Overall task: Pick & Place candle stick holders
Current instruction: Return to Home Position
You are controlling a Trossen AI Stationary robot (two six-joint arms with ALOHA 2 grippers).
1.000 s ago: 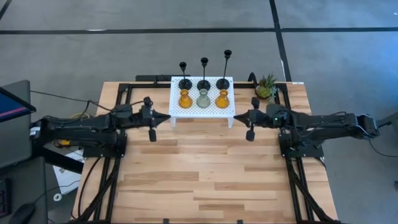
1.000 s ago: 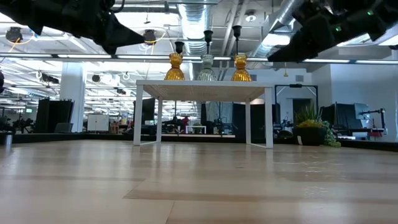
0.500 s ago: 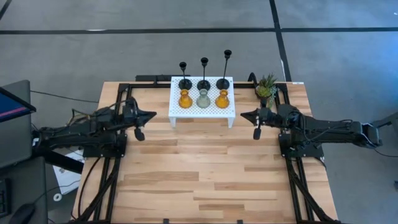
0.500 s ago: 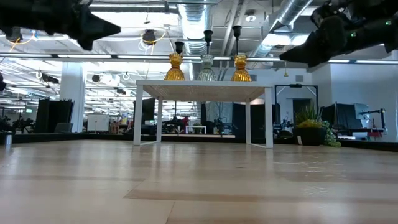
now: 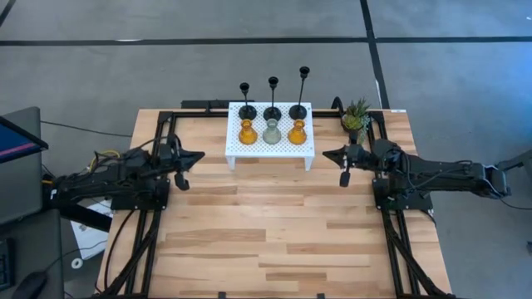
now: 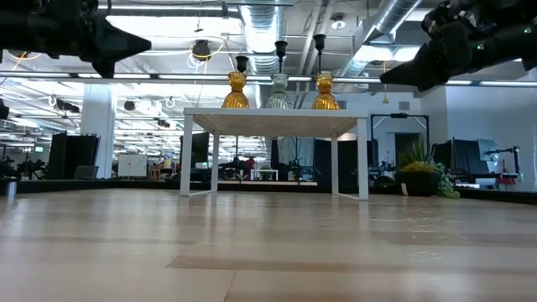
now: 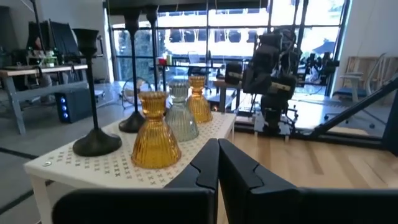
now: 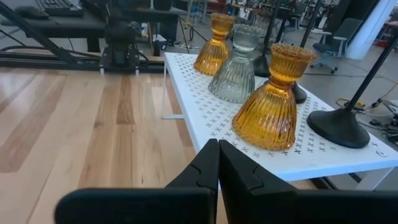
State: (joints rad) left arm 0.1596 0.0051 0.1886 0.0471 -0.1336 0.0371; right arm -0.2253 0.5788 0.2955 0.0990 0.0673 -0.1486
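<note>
Left gripper (image 5: 200, 154) hovers over the left side of the table (image 5: 274, 241), up off the wood and a little way off the left end of the stand, tip pointed toward it. From its wrist cam the two fingers (image 7: 208, 165) are pressed flat together with nothing between them.

The white perforated stand (image 5: 270, 148) sits at the middle of the table's far edge. All six candle stick holders (image 5: 272, 124) are on top of it, upright, in two rows of three. Along the far edge of the stand you've got the short black holder (image 5: 247, 110) at the left end, the medium black holder (image 5: 273, 112) in the middle and the tall black holder (image 5: 298, 110) at the right end. Just in front of each one is a squat glass one: left amber holder (image 5: 247, 131), grey-green holder (image 5: 272, 131), right amber holder (image 5: 297, 131).

Right gripper (image 5: 326, 153) is a little way off the stand's right end, also raised and pointing at it, fingers (image 8: 208, 162) closed tight on nothing.

Small potted plant (image 5: 356, 116) is by the table's far right corner, just beyond that gripper.
</note>
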